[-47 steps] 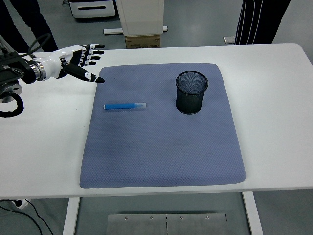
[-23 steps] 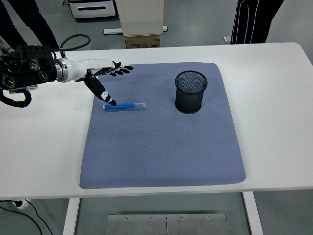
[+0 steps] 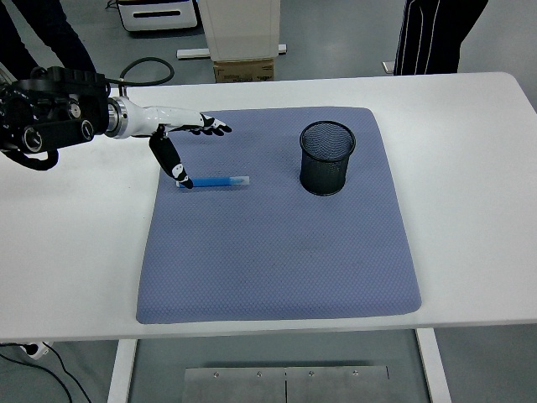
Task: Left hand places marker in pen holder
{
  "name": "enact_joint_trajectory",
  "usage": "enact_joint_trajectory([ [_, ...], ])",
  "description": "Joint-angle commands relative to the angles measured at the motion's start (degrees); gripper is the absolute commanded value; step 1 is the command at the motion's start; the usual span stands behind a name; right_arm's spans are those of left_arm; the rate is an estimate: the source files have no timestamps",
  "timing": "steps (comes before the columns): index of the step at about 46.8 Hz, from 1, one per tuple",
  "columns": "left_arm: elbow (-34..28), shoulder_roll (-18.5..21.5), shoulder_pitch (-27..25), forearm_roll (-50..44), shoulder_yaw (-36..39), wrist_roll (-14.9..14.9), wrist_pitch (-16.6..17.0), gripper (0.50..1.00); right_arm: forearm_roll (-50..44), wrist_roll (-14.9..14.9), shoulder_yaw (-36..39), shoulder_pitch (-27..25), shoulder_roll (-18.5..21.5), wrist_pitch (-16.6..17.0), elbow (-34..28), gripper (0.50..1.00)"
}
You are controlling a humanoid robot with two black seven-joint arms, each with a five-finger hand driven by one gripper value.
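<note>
A blue marker (image 3: 215,181) with a clear cap lies flat on the blue-grey mat (image 3: 277,252), left of centre. A black mesh pen holder (image 3: 328,157) stands upright on the mat to the marker's right. My left hand (image 3: 186,138) reaches in from the left, just above the marker's left end. Its fingers (image 3: 213,126) are spread and hold nothing. The thumb (image 3: 172,164) points down, and its tip is at the marker's left end. My right hand is out of view.
The white table (image 3: 470,168) carries the mat. Two people's dark legs stand beyond the far edge at top right (image 3: 432,34) and top left (image 3: 33,34). A white pedestal and a cardboard box (image 3: 243,67) stand behind the table.
My left hand has moved right from the table's left side over the mat's edge. It has come down so the thumb tip reaches the marker's left end. The marker has not moved.
</note>
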Motion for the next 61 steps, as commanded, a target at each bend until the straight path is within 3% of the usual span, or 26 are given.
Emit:
enact_joint_trajectory([
  [1,0.51,-1.15,0.04,0.02,0.92,-0.01,0.04,1.0,0.0,0.02,0.0,0.0,0.0,0.0,0.0,1.0],
  [22,1.56,-7.56,0.92,0.02,1.63,-0.01,0.13,1.0,0.0,-0.07,0.0,0.0,0.0,0.0,0.0,1.0],
  [27,2.44,-8.8,1.01,0.1,2.77,1.39,0.13,1.0,0.0,0.02,0.0,0.0,0.0,0.0,0.0,1.0],
  [61,3.41,-9.85,1.98,1.77,4.88,4.03,0.04,1.0,0.0,0.02,0.0,0.0,0.0,0.0,0.0,1.0],
])
